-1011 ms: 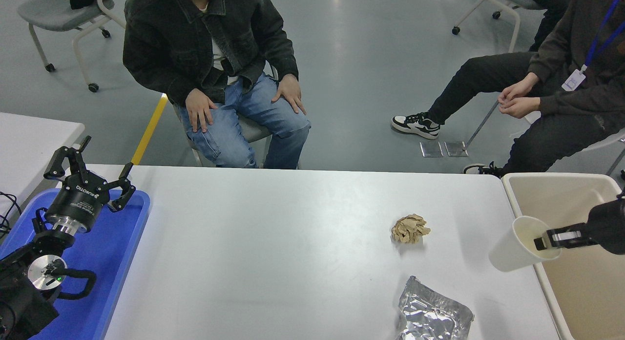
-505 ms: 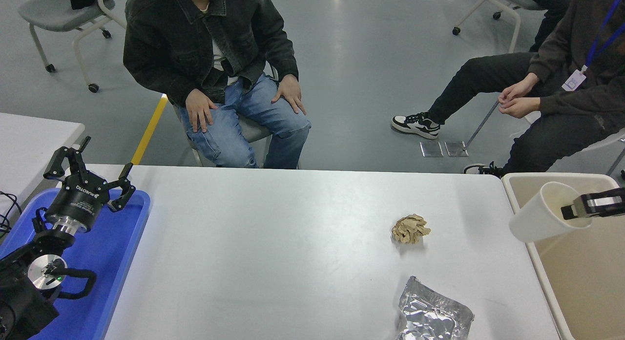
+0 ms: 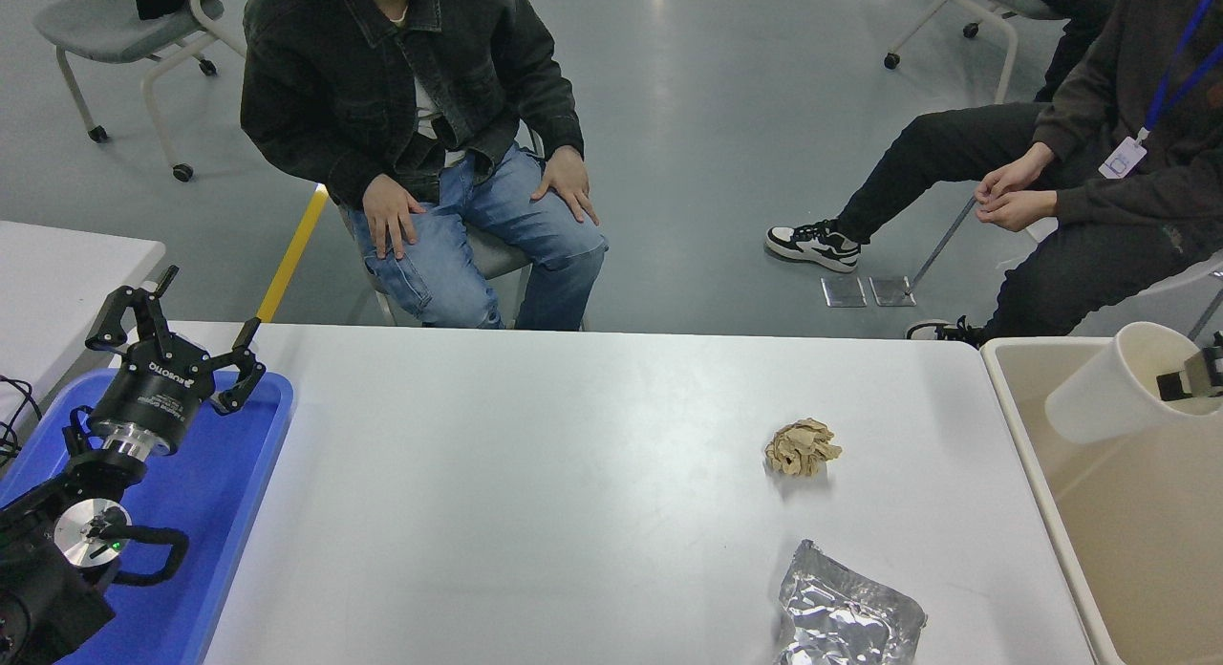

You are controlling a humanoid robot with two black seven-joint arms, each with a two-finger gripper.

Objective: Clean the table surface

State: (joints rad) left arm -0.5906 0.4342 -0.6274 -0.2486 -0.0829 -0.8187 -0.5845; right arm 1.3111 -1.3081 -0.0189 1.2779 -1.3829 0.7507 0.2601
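Now pinching the white paper cup (image 3: 1108, 388) by its rim with the right gripper (image 3: 1188, 380), tilted over the beige bin (image 3: 1127, 541). Left of it, table surface (image 3: 535, 493), carrying crumpled brown paper (image 3: 802, 447) and foil (image 3: 846, 610). Left gripper (image 3: 177, 335) spread wide above the blue tray (image 3: 220, 512).

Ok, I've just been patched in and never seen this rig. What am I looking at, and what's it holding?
One camera, high on the robot, looks down over the white table surface. The black left pincer sits parked and open over a blue tray. The right pincer, barely in view at the right edge, grips the rim of a white paper cup held tilted above a beige bin. On the table lie a crumpled brown paper ball and a crumpled foil sheet. Two people sit beyond.
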